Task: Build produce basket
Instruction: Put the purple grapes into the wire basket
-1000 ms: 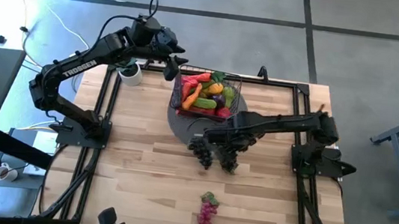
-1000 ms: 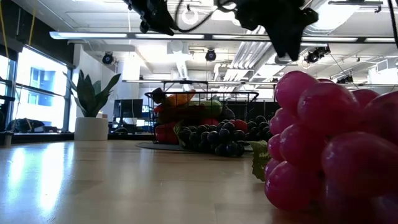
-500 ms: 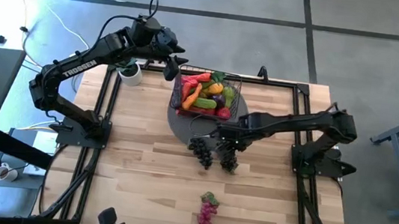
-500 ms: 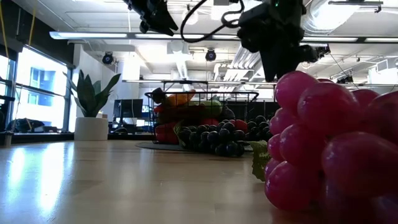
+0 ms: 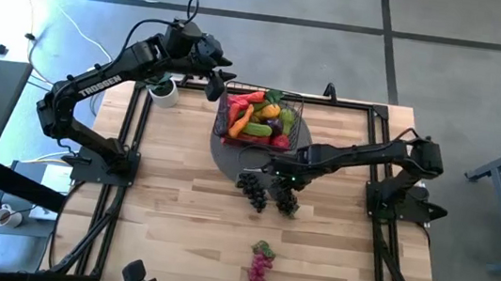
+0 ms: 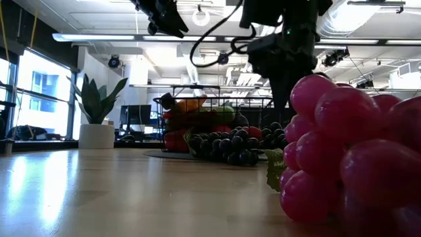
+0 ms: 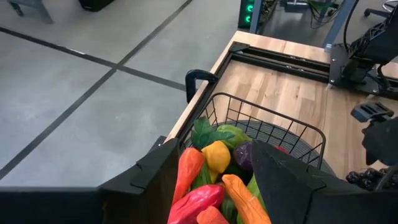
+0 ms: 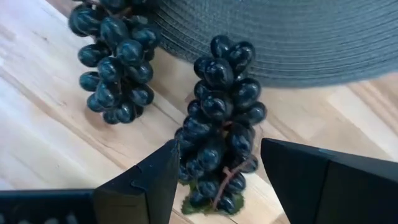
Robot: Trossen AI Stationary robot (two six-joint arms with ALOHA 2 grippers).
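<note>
The basket [image 5: 262, 118] is black wire mesh, holding red, orange, yellow, green and purple produce [image 7: 217, 168]; the mat [image 8: 273, 37] beneath is grey with fine woven rings; two grape bunches [image 8: 221, 118] are blue-black; a third bunch [image 5: 261, 267] is magenta with a green leaf; the table [image 5: 185, 218] is pale striped wood; both arms are black.

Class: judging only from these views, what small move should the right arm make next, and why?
Probably lower straight down and close. The right gripper is open, its fingers either side of a dark grape bunch lying on the table by the grey disc, not yet in the basket. The left gripper waits above the basket.
</note>
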